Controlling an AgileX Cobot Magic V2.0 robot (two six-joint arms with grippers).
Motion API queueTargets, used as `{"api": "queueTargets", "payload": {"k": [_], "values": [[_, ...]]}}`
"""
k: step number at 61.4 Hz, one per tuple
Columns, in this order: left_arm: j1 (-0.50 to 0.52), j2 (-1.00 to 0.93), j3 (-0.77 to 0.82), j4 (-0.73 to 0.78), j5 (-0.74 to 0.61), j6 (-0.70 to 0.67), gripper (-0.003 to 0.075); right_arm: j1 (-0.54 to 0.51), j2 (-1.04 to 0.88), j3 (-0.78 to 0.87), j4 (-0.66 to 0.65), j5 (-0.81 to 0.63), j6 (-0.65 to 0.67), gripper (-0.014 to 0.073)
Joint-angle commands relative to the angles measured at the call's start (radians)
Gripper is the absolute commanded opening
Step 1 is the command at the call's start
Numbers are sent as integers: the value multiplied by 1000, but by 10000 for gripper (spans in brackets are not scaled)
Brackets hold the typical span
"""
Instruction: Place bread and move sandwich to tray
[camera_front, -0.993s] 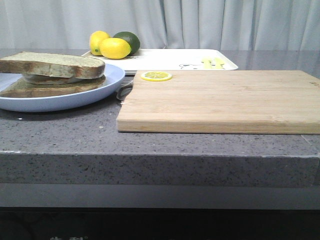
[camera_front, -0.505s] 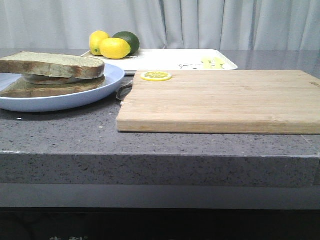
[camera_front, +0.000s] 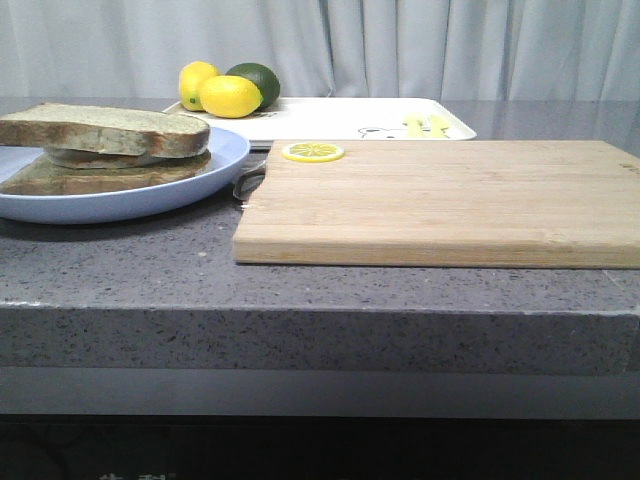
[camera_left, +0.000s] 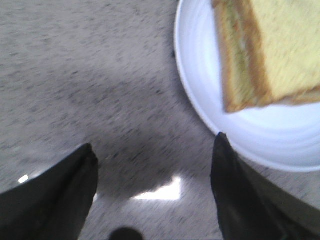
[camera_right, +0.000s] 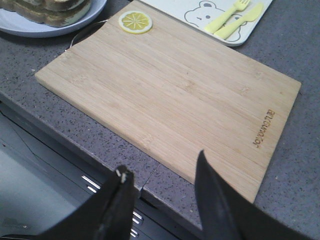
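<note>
On the blue plate (camera_front: 150, 195), the sandwich (camera_front: 105, 148); left claw (camera_left: 155, 187) and right claw (camera_right: 162, 192) both wide open, empty.

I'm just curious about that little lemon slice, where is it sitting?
In the front view, the lemon slice lies flat on the far left corner of the wooden cutting board, between the blue plate and the white tray.

Speckled grey stone countertop (camera_front: 150, 270), thick front edge. Resting directly on it: pale blue plate (camera_front: 120, 205) at left, bamboo cutting board (camera_front: 450, 205) just beside the plate, white tray (camera_front: 330, 115) behind the board toward the curtain.
</note>
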Motion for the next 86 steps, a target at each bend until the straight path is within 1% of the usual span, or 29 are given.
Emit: {"api": "queueTargets", "payload": {"k": [1,7,23,40,44,49,61,70,86], "values": [[57,56,-62,-184,-19,90,474,-6,3,-24,-6,-70,1,318],[87,122,-78,-296,-19,144,474,-6,3,-24,-6,-74,1,318],[86,279,-101,-517,-26,246,474,-6,3,-24,-6,-74,1,318],[86,393,-101,-555,-48,258,474,-6,3,-24,-6,-74,1,318],[86,405,-101,-556,-48,263,460,-6,3,-24,-6,-74,1,318],[86,416,-101,-562,-48,273,417,-6,3,-24,-6,-74,1,318],[86,425,-101,-562,-43,273,241,-6,3,-24,-6,-73,1,318],[86,425,-101,-562,-18,273,139,-6,3,-24,-6,-71,1,318],[86,423,-102,-601,9,281,-2,-6,3,-24,-6,-66,1,318]]}}
